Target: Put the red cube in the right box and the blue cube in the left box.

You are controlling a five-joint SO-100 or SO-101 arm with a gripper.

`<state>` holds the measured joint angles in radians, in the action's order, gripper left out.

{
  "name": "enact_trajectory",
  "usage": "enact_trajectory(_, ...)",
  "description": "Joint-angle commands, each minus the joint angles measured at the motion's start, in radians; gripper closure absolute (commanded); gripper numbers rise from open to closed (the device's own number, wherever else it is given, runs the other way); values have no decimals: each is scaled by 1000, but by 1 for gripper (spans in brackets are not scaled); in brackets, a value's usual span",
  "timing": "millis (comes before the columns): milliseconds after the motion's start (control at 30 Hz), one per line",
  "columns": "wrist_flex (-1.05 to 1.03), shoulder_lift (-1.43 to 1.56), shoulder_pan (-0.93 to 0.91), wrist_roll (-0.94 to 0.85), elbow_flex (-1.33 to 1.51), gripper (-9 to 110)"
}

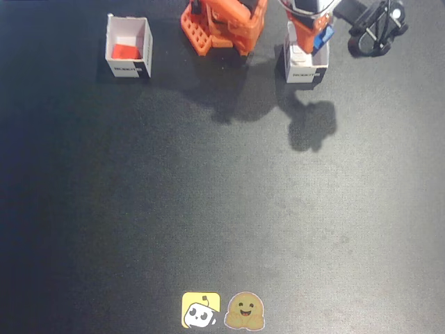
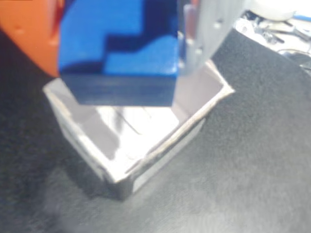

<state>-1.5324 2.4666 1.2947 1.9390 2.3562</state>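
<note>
The gripper (image 1: 316, 38) was clamped on the blue cube (image 2: 119, 51), holding it right over the open mouth of a white box (image 2: 146, 141) at the far right of the fixed view. In the wrist view the cube sat between an orange finger (image 2: 29, 34) and a grey one (image 2: 206, 34), hanging above the box's bare white floor. Far off to the left in the fixed view stood the other white box (image 1: 128, 45), with the red cube (image 1: 126, 51) lying inside it. The orange arm base (image 1: 222, 24) stood between the two boxes, and two stickers (image 1: 222, 311) lay at the near edge of the black mat (image 1: 208, 195)
</note>
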Motion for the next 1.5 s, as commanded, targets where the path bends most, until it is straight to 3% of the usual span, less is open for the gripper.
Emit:
enact_trajectory(0, 32, 8, 17, 6, 14, 94)
enact_trajectory(433, 86, 20, 21, -28, 74, 94)
enact_trajectory(633, 115, 40, 23, -48, 89, 86)
enact_trajectory(1000, 132, 132, 23, -57, 146, 84)
enact_trajectory(1100, 140, 146, 28, -80, 150, 76)
enact_trajectory(1467, 109, 120, -5, -46, 129, 100)
